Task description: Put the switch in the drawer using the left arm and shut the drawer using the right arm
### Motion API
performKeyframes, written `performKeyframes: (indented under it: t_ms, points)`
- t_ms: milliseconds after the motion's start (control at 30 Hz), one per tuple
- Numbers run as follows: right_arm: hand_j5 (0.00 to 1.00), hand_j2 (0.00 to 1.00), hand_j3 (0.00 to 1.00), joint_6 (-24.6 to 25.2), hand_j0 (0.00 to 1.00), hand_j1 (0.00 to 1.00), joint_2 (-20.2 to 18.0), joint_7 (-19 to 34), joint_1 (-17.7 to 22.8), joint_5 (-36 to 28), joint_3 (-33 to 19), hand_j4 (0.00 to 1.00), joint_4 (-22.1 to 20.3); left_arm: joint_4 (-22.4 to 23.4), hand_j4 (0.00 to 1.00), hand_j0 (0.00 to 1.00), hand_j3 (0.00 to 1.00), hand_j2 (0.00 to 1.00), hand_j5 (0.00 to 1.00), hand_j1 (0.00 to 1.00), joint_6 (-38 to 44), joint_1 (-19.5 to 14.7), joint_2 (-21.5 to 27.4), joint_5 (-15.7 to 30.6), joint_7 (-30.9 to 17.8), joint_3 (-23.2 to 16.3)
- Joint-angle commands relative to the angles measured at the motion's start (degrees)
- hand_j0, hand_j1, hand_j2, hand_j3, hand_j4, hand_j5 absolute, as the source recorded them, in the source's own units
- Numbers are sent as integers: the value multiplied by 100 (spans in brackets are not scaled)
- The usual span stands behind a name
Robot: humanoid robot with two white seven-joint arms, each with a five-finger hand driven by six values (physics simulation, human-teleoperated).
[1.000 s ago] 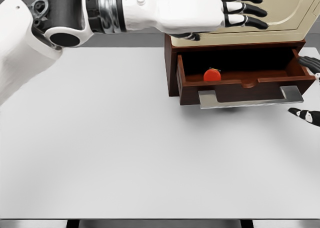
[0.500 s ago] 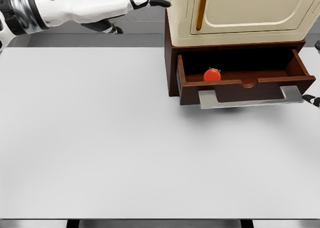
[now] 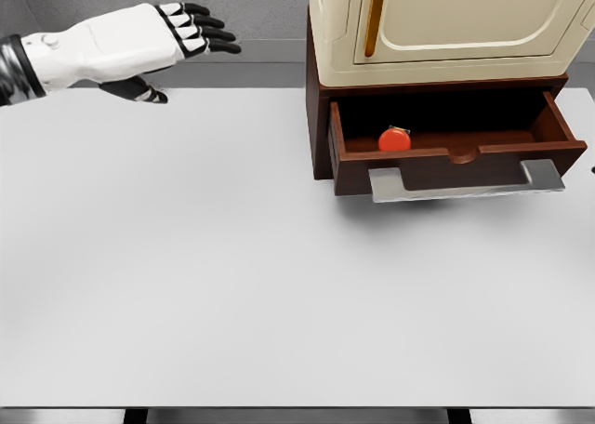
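The red round switch (image 3: 394, 139) lies inside the pulled-out brown drawer (image 3: 456, 154), near its left front corner. A grey metal handle (image 3: 465, 182) runs along the drawer's front. My left hand (image 3: 177, 38) hovers over the table's far left, well away from the drawer, fingers spread and holding nothing. Only a dark sliver at the right edge (image 3: 592, 171) hints at the right hand; it is too small to read.
A cream cabinet (image 3: 446, 24) sits on top of the brown drawer unit at the back right. The white table (image 3: 232, 275) stretches across the view, its front edge near the bottom.
My left arm has drawn back to the left, from above the drawer to the far left of the table. The right hand's fingertips have slid out past the right edge.
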Motion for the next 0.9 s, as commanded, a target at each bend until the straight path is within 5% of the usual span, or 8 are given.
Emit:
performKeyframes:
  t_ms: [0, 867]
  points:
    - [100, 100, 100, -1, 100, 100, -12, -1, 0, -24, 108, 100, 45, 156, 100, 100, 100, 100, 100, 100, 8, 0, 59, 32, 6, 8]
    - [100, 100, 100, -1, 100, 100, 111, -1, -896, 152, 1057, 100, 274, 481, 100, 100, 100, 100, 100, 100, 8, 510, 305, 15, -3, 17]
